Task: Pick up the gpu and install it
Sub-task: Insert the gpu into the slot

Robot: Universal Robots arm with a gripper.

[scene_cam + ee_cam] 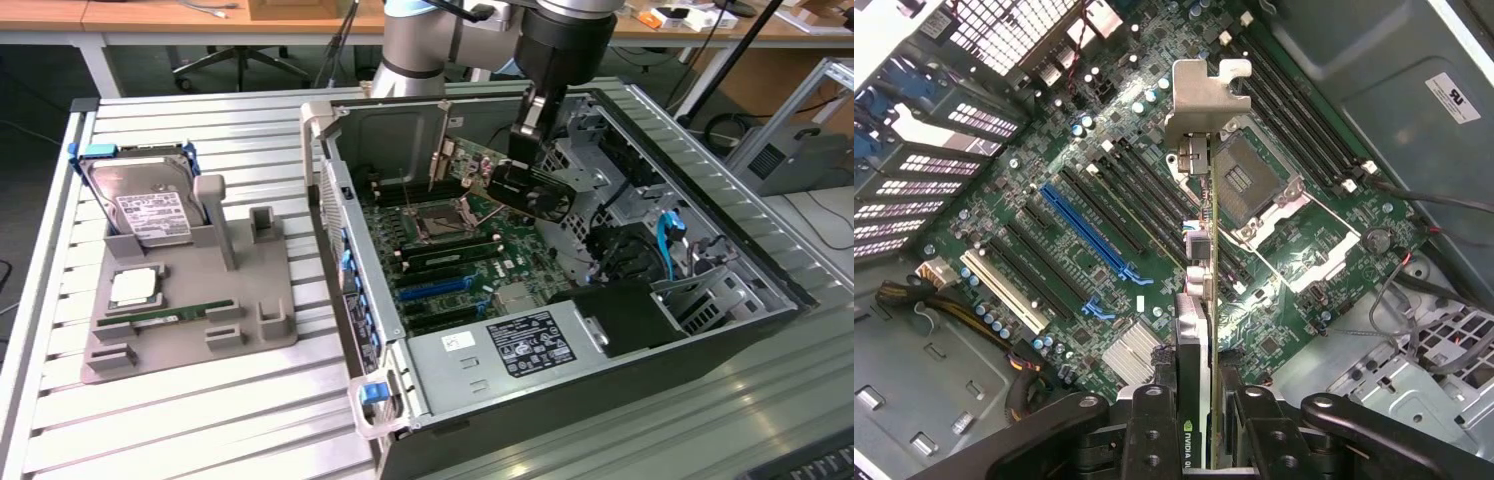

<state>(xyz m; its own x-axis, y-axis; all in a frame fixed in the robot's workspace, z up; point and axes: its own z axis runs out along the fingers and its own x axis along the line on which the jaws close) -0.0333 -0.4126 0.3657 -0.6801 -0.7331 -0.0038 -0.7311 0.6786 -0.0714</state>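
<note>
The gpu [531, 190] is a dark flat card, and it hangs tilted inside the open computer case [747, 250], above the green motherboard [461, 262]. My gripper [529, 135] comes down from above and is shut on its upper edge. In the wrist view the gpu [1195, 300] appears edge-on, with its silver bracket [1199, 100] at the far end over the board, beside the CPU socket [1254, 180]. My gripper [1199, 440] has a black finger clamped on either side of the card. The long blue slot [1089, 235] lies off to one side of the card.
On the slatted table at the exterior view's left, a grey fixture [260, 300] holds a silver hard drive [154, 205], a small chip [134, 287] and a green memory stick [174, 313]. The case walls, the drive cage [601, 170] and cables [667, 240] stand clear of the card.
</note>
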